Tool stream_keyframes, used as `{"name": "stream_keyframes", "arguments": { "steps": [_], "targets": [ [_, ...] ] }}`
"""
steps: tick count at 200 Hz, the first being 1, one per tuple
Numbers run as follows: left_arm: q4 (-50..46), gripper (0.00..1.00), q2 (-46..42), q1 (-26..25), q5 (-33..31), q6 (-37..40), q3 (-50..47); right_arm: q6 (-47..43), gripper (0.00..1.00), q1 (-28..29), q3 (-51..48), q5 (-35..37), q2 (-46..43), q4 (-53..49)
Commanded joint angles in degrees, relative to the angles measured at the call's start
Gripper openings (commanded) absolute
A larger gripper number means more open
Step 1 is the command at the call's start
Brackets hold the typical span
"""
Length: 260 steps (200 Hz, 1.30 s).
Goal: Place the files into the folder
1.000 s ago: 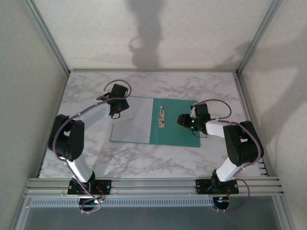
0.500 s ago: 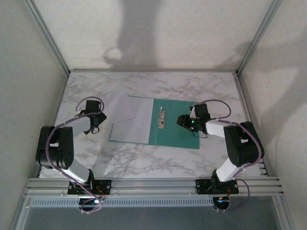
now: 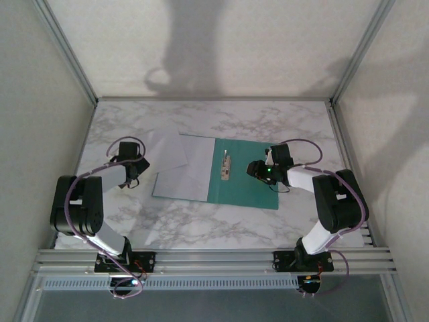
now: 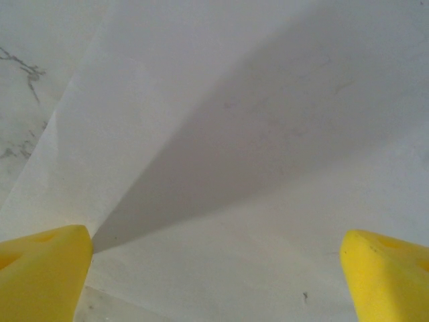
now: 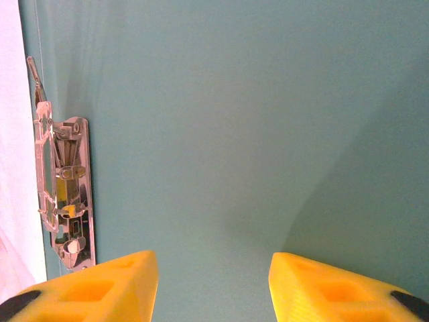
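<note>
With left jaws released, square the files (image 4: 255,134) ahead; right jaws, half-spread and empty, steady the folder (image 5: 268,100) beneath.

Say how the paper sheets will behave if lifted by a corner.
Probably floppy: the paper sheets look very thin. Likely light and apt to slide: they lie loose and skewed, partly on the smooth table.

Teal folder (image 3: 251,191) open flat; white files (image 3: 181,176) across its left leaf
</note>
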Motion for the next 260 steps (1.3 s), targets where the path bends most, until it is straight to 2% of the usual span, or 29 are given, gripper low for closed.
{"name": "stream_keyframes", "arguments": {
  "steps": [1,35,51,87,111,137,157,207,260],
  "targets": [
    [-2.65,0.95,-0.66,-1.15,5.17,0.32,-1.44,0.18,0.5,0.78,-1.42,0.09,2.98,-8.95],
    [-3.62,0.94,-3.75,-3.47,9.05,-1.62,-3.86,0.23,0.5,0.84,-1.07,-0.1,3.75,-8.77],
    [-4.02,0.94,-5.39,-6.14,10.11,-3.28,-4.65,0.14,0.5,0.9,-0.81,-0.26,4.02,-8.83],
    [-6.52,0.92,-4.98,-18.65,11.61,-8.24,-2.45,0.31,0.49,0.91,-0.06,-0.39,4.99,-8.71],
    [-11.15,0.92,-8.74,-23.75,6.11,-10.04,0.75,0.5,0.49,1.01,-0.06,-0.55,4.95,-8.88],
    [-16.4,0.93,-11.46,-23.76,-1.65,-7.51,5.13,0.32,0.49,1.07,0.15,-0.63,5.02,-9.17],
    [-16.67,0.94,-10.54,-22.71,-3.77,-5.01,6.71,0.4,0.49,1.08,0.16,-0.74,4.88,-9.22],
    [-11.68,0.94,-5.71,-18.8,-0.66,-0.77,6.74,-0.02,0.49,1.18,0.13,-0.55,3.83,-10.02],
    [-7.73,0.92,-0.87,-18.18,4.52,0.99,5.39,-0.3,0.49,1.14,0.69,-0.59,3.81,-10.44]
  ]
}}
